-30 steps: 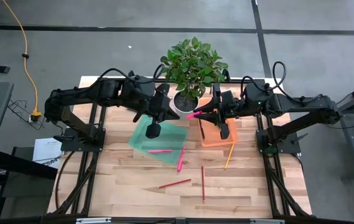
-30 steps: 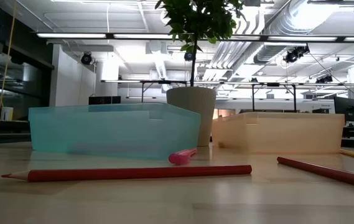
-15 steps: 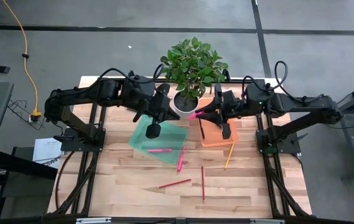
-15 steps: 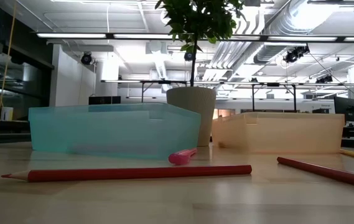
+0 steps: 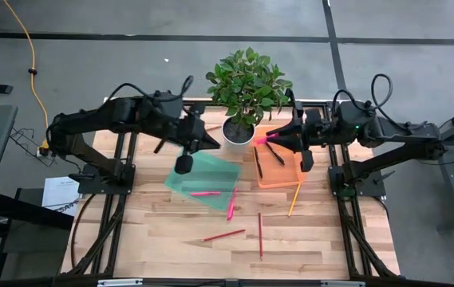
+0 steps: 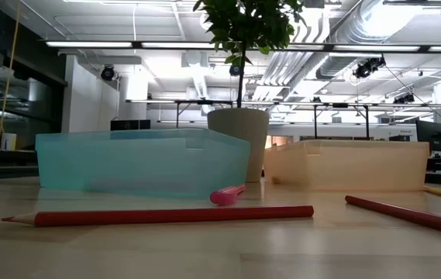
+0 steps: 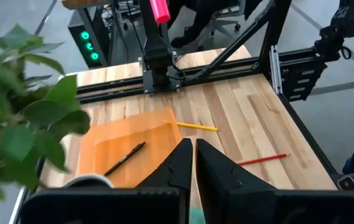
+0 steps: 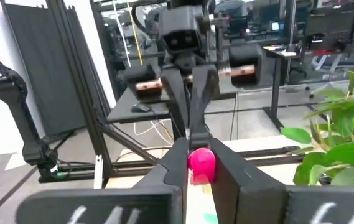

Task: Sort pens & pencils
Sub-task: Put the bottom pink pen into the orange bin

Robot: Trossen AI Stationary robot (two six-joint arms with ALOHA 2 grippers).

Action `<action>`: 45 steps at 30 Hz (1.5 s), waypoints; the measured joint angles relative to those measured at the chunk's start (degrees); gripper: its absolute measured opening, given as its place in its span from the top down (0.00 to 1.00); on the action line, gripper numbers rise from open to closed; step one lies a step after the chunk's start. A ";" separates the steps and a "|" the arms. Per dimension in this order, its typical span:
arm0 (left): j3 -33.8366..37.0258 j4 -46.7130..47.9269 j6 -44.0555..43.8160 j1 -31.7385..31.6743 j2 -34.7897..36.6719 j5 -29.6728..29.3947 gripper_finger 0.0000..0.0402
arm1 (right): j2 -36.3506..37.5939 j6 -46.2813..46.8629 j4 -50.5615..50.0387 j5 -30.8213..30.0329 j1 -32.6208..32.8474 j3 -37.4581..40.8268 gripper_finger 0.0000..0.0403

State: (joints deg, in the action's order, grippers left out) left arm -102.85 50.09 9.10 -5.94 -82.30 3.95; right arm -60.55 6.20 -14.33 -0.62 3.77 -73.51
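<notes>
right gripper (image 5: 273, 141) pinches a pink pen (image 5: 263, 141) above the orange tray (image 5: 286, 179) – lower it level, inside the walls, before release. left gripper (image 5: 185, 163), pressed together and empty, hangs over the teal tray (image 5: 211, 169).

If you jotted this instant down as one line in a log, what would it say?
right claw: shut on pink pen, above orange tray | left claw: shut, empty, beside teal tray | table: pencils loose
</notes>
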 joint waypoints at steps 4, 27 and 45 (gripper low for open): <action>0.00 5.03 -0.90 0.00 1.75 -1.89 0.98 | -0.20 0.39 -0.32 0.00 0.03 0.01 0.93; 4.18 11.60 -5.33 3.44 3.97 -10.02 0.98 | 4.20 4.44 -23.56 -6.76 -0.02 0.02 0.76; 17.58 9.65 -11.18 9.65 3.97 -10.22 0.98 | 5.04 10.41 -28.21 -4.82 0.14 0.08 0.76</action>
State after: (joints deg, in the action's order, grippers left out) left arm -85.27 59.74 -2.08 3.71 -78.32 -6.27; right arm -55.51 16.61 -42.54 -5.44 3.90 -73.43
